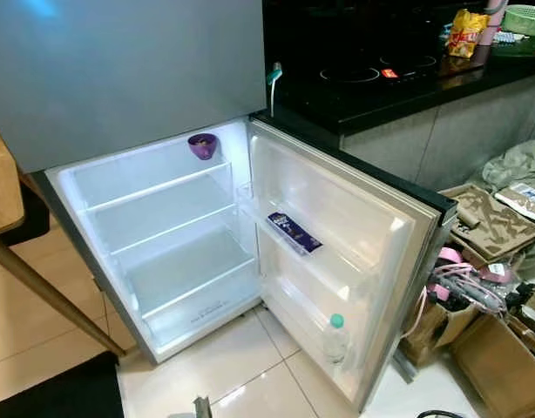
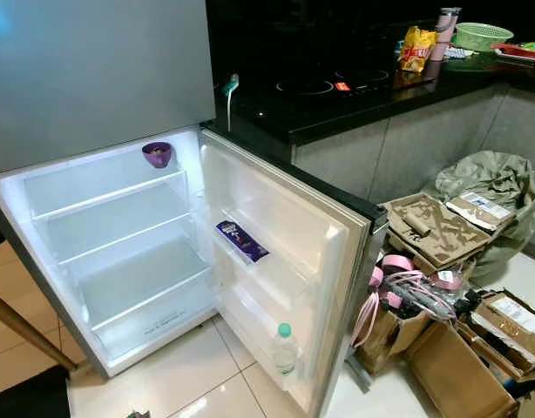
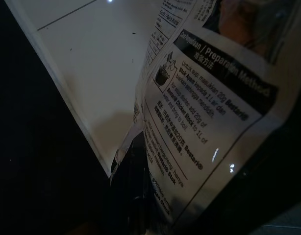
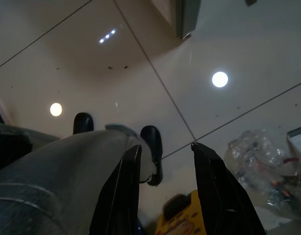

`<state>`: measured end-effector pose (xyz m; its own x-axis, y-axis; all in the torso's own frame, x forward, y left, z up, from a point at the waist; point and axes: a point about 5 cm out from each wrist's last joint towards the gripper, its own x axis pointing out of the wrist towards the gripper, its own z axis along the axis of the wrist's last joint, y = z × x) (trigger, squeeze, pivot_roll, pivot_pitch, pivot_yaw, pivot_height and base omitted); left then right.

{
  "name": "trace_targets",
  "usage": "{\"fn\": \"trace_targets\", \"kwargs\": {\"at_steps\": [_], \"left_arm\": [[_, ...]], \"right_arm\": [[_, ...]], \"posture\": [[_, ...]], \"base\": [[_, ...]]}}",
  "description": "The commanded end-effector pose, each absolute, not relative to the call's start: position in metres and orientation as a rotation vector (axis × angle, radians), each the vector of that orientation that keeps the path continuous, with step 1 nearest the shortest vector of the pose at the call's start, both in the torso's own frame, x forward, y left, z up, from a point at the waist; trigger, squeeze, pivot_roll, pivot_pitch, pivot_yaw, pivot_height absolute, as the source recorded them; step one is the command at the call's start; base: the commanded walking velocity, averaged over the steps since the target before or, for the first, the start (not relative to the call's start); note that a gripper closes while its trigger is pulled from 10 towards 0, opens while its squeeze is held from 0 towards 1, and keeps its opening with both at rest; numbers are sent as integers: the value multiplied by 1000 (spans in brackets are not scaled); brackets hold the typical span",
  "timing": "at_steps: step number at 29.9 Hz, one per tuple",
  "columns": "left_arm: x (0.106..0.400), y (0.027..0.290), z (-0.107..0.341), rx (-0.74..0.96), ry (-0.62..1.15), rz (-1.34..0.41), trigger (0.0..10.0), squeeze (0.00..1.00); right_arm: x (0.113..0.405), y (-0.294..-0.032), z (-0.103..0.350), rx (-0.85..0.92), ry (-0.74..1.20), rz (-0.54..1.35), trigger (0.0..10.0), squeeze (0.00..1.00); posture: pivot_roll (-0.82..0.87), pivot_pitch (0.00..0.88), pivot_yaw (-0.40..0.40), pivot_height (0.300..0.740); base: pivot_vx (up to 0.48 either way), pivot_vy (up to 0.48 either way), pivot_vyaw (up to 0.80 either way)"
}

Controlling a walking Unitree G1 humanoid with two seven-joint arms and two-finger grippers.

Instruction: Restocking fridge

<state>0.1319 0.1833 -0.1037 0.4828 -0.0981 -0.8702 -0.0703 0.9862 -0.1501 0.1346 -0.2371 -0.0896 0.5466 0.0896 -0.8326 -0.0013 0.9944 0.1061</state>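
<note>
**Fridge open, packet at left gripper**

Fridge [image 1: 163, 252] stands open, lit inside, door [image 1: 337, 252] swung out toward 4 o'clock. Three shelves; purple bowl [image 1: 203, 145] on the top shelf at its right end, by the hinge side. Door racks: dark blue carton [image 1: 294, 232] lying in the middle rack, bottle [image 1: 335, 338] with green cap upright in the bottom rack.

Left wrist view: printed packet [image 3: 199, 127] very close to the camera, text panel facing it, pale floor [image 3: 96, 63] behind. Fingers hidden by the packet, can't tell how the left jaws stand or if they grip it.

Right gripper [image 4: 163, 166]: jaws apart, nothing between them, pointing down at tiled floor; yellow object [image 4: 182, 220] below the fingers, crumpled clear plastic [image 4: 258, 166] nearby.

Around the fridge: black counter [image 1: 398, 87] with hob at 1 o'clock, yellow snack bag [image 1: 466, 33] and green basket [image 1: 524, 17] on it. Cardboard boxes [image 1: 485, 226] and pink cables [image 1: 459, 279] on the floor at 3 o'clock. Wooden table edge [image 1: 2, 192] at 9 o'clock.
</note>
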Motion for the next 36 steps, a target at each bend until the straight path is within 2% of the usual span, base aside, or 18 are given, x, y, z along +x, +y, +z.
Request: {"fn": "trace_targets", "kwargs": {"at_steps": [1, 7, 14, 29, 31, 34, 36], "left_arm": [[136, 183, -102, -173, 1053, -14, 10000, 0], [135, 184, -102, -162, 1055, -20, 10000, 0], [139, 185, -101, -146, 1052, -31, 10000, 0], [142, 179, -101, -157, 1041, -36, 10000, 0], [146, 181, -98, -174, 1004, -23, 10000, 0], [178, 192, -81, -310, 830, 21, 10000, 0], [186, 196, -76, -332, 786, 27, 10000, 0]], "right_arm": [[133, -234, -91, 98, 1004, 67, 10000, 0], [137, -227, -91, 103, 991, 100, 10000, 0], [131, -226, -96, -31, 1074, 80, 10000, 0], [139, -215, -95, 13, 1040, 125, 10000, 0], [144, -208, -93, 82, 1004, 174, 10000, 0], [162, -198, -83, 217, 902, 279, 10000, 0], [167, -196, -80, 241, 876, 304, 10000, 0]], "posture": [[-105, 32, 11, 740], [-98, 20, 20, 740], [-98, 9, 21, 740], [-97, 10, 12, 740], [-98, 13, 12, 740], [-99, 24, 17, 740], [-98, 25, 18, 740]], "base": [[0, 0, 0], [0, 0, 696], [0, 0, 0], [0, 0, 0], [0, 0, 0], [0, 0, 0], [0, 0, 0]]}}
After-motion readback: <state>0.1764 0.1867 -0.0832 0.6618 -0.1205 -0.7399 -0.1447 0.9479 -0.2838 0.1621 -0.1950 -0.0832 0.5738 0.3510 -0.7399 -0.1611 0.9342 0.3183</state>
